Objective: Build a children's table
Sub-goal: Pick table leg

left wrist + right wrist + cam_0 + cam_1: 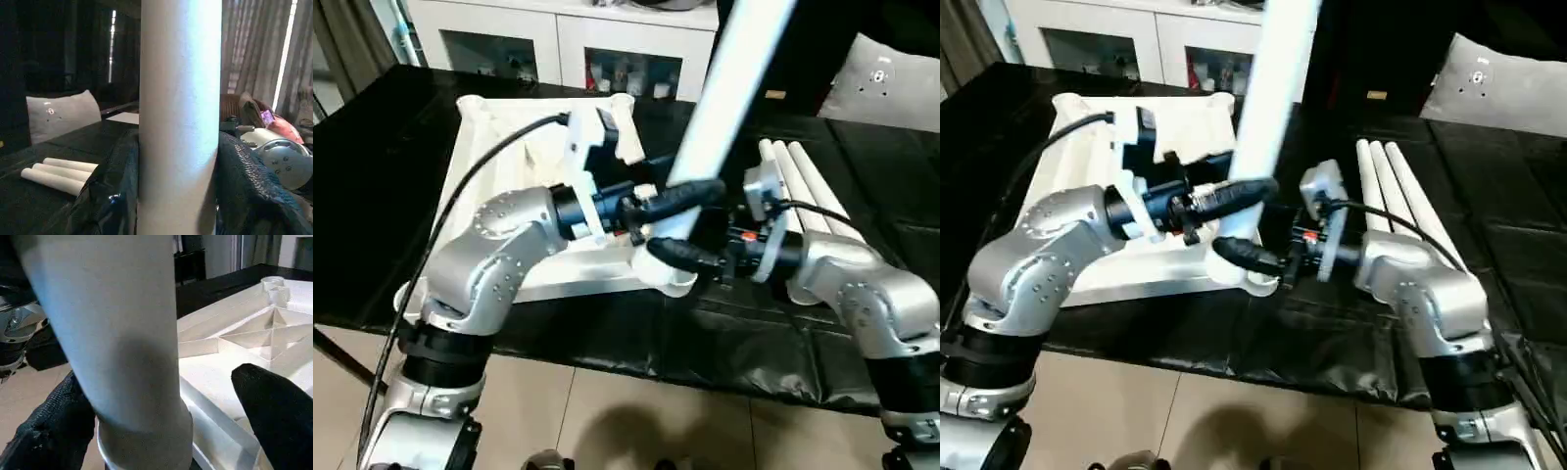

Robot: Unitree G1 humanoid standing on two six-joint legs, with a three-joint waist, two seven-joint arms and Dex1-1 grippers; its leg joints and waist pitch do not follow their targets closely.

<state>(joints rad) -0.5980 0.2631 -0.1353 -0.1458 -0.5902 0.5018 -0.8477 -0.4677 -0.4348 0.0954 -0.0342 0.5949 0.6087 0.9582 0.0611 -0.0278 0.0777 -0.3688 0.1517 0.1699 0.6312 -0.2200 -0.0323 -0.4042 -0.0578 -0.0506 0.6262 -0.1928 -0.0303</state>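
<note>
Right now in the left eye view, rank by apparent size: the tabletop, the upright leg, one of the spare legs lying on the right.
1. Tabletop, widest spread.
2. Upright leg, though nearness to the camera inflates it.
3. A spare leg, smallest, lying farther off.

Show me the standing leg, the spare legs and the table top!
standing leg (729, 88), left eye view, middle of its tube.
spare legs (808, 191), left eye view, on the middle one.
table top (1072, 147), right eye view, its ribbed underside.

Worktop (372, 196): black cover, creased at its 6 o'clock edge. Cabinet (558, 39): white, glass doors, at 12 o'clock. Floor (607, 421): beige tiles. Cushion (1508, 83): grey, at 2 o'clock. Curtains (264, 49): daylight between the folds.
</note>
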